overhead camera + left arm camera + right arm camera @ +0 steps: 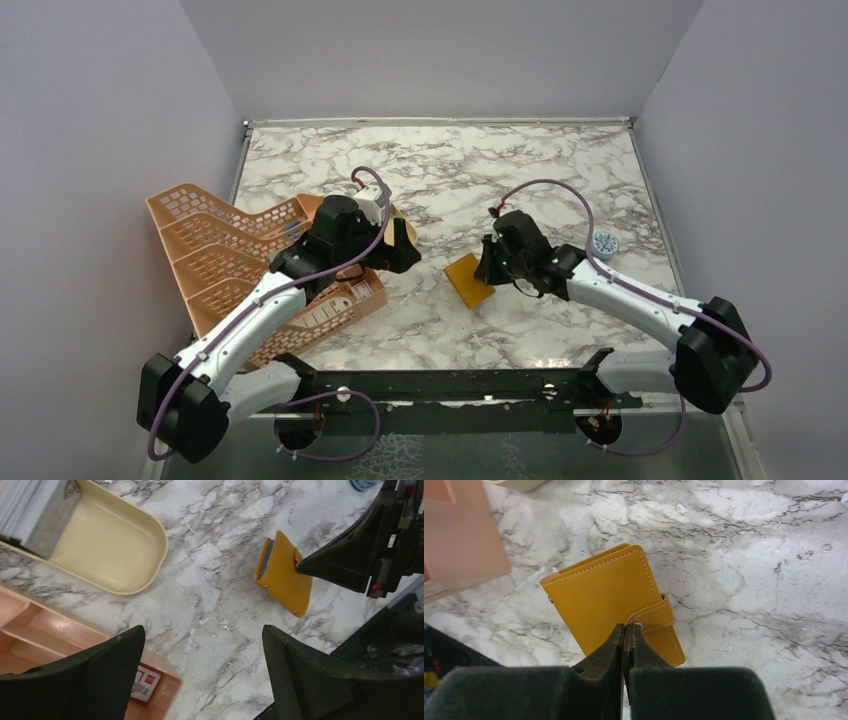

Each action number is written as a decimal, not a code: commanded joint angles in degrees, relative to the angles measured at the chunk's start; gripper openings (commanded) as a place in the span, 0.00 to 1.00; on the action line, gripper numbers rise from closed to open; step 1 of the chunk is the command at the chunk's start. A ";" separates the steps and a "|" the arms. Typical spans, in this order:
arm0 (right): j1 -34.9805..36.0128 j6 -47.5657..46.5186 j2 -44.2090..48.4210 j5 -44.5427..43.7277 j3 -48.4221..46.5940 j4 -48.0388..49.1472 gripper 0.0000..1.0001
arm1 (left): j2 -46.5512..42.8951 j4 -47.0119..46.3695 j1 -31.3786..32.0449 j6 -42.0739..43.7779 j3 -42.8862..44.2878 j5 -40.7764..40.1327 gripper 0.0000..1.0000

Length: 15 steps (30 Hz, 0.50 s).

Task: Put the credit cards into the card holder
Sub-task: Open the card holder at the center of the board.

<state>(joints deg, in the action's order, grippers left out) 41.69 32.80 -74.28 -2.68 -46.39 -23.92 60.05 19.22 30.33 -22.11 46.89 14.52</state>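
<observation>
Lying under everything is a big marble table (450, 170), white w/ grey swirls. Peach plastic rack (215, 250) w/ lattice holes sits at the left. L gripper (200, 635) hangs over bare marble, fingers spread wide, holding nothing. Tan oval dish (110, 545) is smooth & shiny. Card holder (604, 595), mustard, leather-like w/ stitching, is held folded above mid-table by R gripper. R gripper (625, 630) is pressed together, tips touching its snap strap. Credit cards (20, 500), thin & silvery, sit stacked at one end of the dish.
</observation>
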 commanded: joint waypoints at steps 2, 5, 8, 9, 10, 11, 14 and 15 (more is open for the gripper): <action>0.40 4.27 5.80 6.59 2.11 6.31 0.01 | 1.82 -12.80 0.08 -11.07 -4.42 15.15 0.89; 0.41 5.92 8.38 7.85 3.06 7.84 0.01 | 3.94 -16.91 0.23 -14.59 -5.53 18.30 0.89; 0.41 7.30 10.51 9.81 4.21 10.54 0.01 | 5.67 -19.40 0.52 -16.27 -6.12 18.90 0.90; 0.41 7.89 10.96 10.58 4.47 11.35 0.01 | 6.14 -20.23 0.60 -16.87 -6.38 19.14 0.90; 0.41 8.60 11.17 11.26 4.68 12.21 0.01 | 6.73 -21.22 0.70 -17.57 -6.64 19.40 0.90; 0.41 8.95 11.36 12.03 4.82 12.90 0.01 | 7.38 -22.12 0.82 -18.26 -6.87 19.71 0.90; 0.41 9.93 11.64 14.05 5.05 14.55 0.01 | 9.32 -24.71 1.17 -20.33 -7.44 20.72 0.88; 0.41 10.13 11.80 14.55 5.23 15.21 0.01 | 9.90 -25.26 1.34 -20.79 -7.51 20.87 0.87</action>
<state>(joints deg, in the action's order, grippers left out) 41.69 40.51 -63.86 7.35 -41.80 -14.44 67.96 0.58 30.92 -38.79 40.40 31.55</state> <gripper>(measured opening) 0.013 0.889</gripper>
